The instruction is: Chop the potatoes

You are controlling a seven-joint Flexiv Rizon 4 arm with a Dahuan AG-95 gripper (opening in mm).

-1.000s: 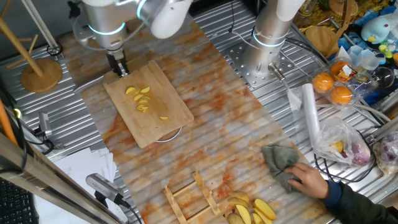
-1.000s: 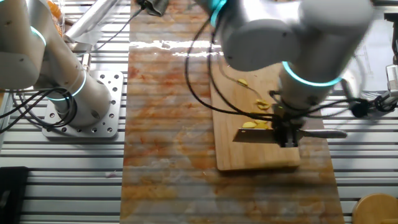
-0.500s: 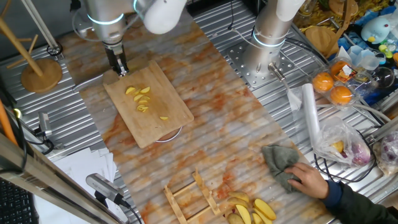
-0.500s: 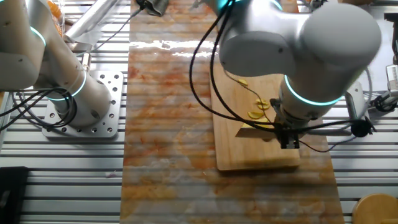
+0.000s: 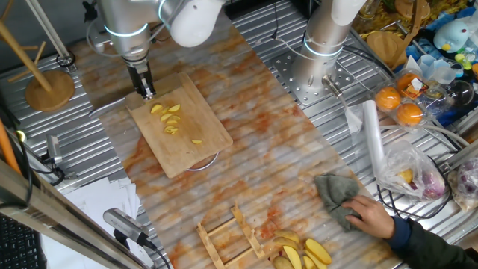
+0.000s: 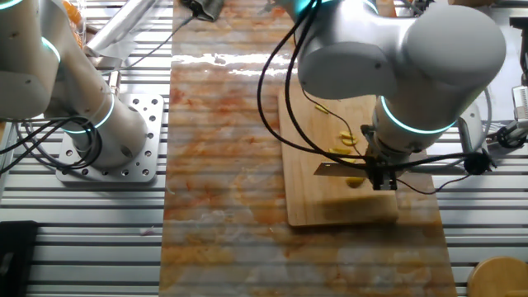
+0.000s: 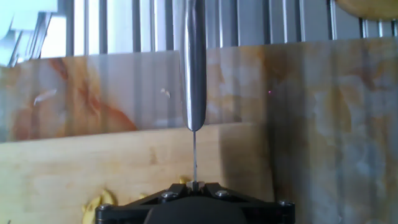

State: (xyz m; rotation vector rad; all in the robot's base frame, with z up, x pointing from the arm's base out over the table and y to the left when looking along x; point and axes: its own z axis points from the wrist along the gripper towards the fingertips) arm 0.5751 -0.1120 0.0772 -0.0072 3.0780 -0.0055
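The end effector (image 6: 381, 177) is clenched on a steel-bladed kitchen knife (image 6: 337, 171), blade out sideways over the rectangular bamboo cutting board (image 5: 202, 142) on the marbled orange desk (image 5: 276, 164). Just beside and under the blade lie thin yellow potato slices (image 5: 170, 117); whether steel touches them is unclear.

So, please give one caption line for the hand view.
Gripper holding a knife edge-down above the bamboo cutting board.

ribbed metal table (image 5: 60, 161), marbled orange mat (image 5: 299, 157)

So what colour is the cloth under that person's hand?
Grey cloth, clearest in one fixed view.
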